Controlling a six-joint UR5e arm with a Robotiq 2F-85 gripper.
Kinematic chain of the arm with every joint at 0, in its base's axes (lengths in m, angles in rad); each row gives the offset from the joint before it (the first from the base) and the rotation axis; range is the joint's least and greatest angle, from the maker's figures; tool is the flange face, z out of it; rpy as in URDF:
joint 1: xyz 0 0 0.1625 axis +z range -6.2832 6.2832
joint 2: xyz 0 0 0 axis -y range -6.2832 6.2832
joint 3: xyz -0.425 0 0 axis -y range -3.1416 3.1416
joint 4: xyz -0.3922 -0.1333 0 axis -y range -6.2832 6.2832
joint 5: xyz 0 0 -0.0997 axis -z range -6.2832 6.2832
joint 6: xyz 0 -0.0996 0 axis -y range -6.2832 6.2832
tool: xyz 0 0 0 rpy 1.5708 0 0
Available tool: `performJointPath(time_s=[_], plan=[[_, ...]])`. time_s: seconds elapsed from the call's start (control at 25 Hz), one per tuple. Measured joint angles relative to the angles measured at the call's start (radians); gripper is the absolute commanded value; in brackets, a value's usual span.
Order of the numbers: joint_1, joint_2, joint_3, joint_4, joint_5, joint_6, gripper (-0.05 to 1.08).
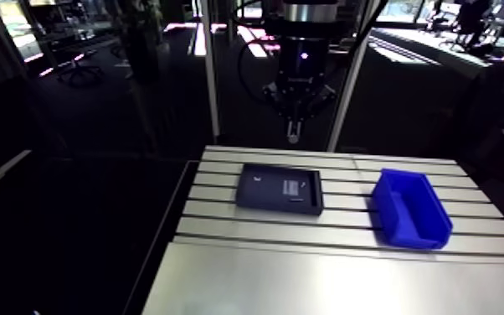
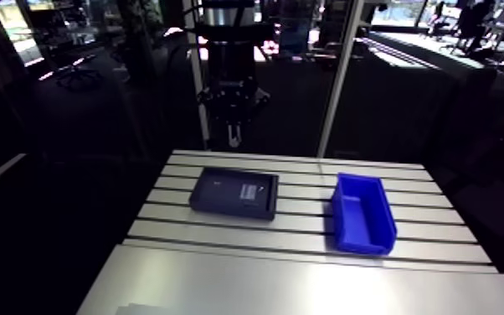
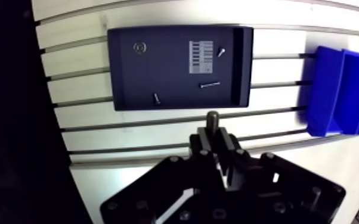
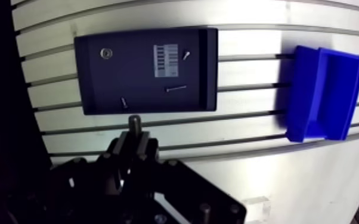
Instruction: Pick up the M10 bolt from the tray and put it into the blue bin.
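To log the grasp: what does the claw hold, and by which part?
A bolt, it seems; the claw pinches one end, the other sticks out.

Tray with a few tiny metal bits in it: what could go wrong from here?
1. The tray holds several look-alike fasteners, such as a short screw and a long thin screw; the wrong one could get grabbed.
2. The gripper is shut; unless it opens before descending, it may shove parts.
3. The blue bin stands apart from the tray; a loosely held part could drop between.
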Motion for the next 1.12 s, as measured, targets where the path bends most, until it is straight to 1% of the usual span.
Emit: performJointPath(time_s=[0.16, 0.28, 0.44, 0.6, 0.68, 0.88, 0.96, 1.12], plan=[[-0.024, -0.054, -0.017, 0.069, 0.0, -0.131, 1.07], [-0.053, -0.095, -0.024, 0.111, 0.0, -0.257, 1.07], [-0.104, -0.143, -0.024, 0.147, 0.0, -0.447, 1.07], [-0.17, -0.182, -0.021, 0.17, 0.0, -0.679, 1.05], [-0.202, -0.194, -0.019, 0.178, 0.0, -0.793, 1.05], [-0.295, -0.215, -0.018, 0.193, -0.001, -1.168, 1.05], [-0.326, -0.217, -0.018, 0.197, -0.007, -1.308, 1.05], [-0.364, -0.21, -0.012, 0.198, -0.018, -1.556, 1.05]])
